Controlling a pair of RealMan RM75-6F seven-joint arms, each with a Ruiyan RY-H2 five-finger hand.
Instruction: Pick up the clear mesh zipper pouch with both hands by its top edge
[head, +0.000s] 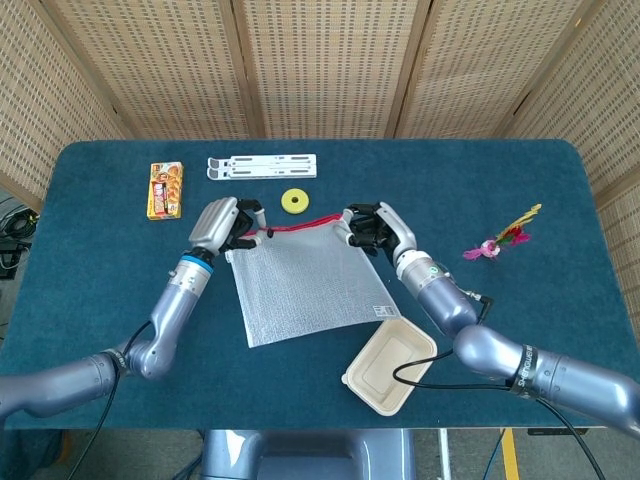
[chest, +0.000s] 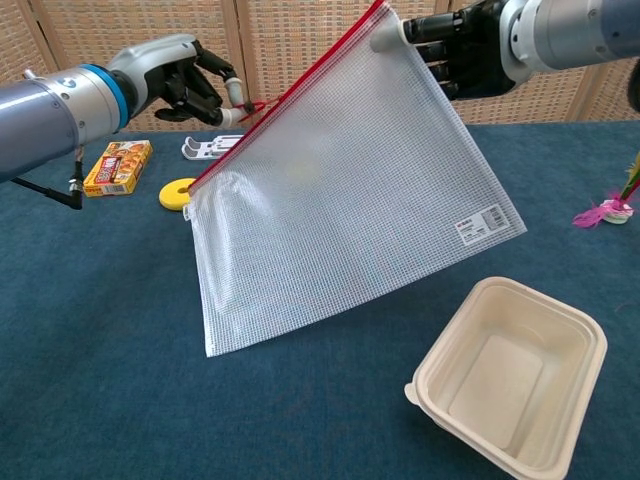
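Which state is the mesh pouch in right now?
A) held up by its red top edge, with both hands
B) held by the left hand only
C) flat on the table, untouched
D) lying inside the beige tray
A: the left hand holds the mesh pouch by its red zipper pull, the right hand by its top right corner.

Left hand (head: 222, 224) pinches the red zipper pull and right hand (head: 375, 228) the right end of the red zipper edge (head: 300, 225), and the clear mesh pouch (head: 308, 286) spreads below it over the blue table (head: 100, 270). Near the pouch's lower right corner lies a beige clamshell container (head: 390, 366). Farther back: a yellow disc (head: 294, 201), a white folding stand (head: 262, 166), a snack box (head: 165, 190), and a feathered toy (head: 500, 240) off right
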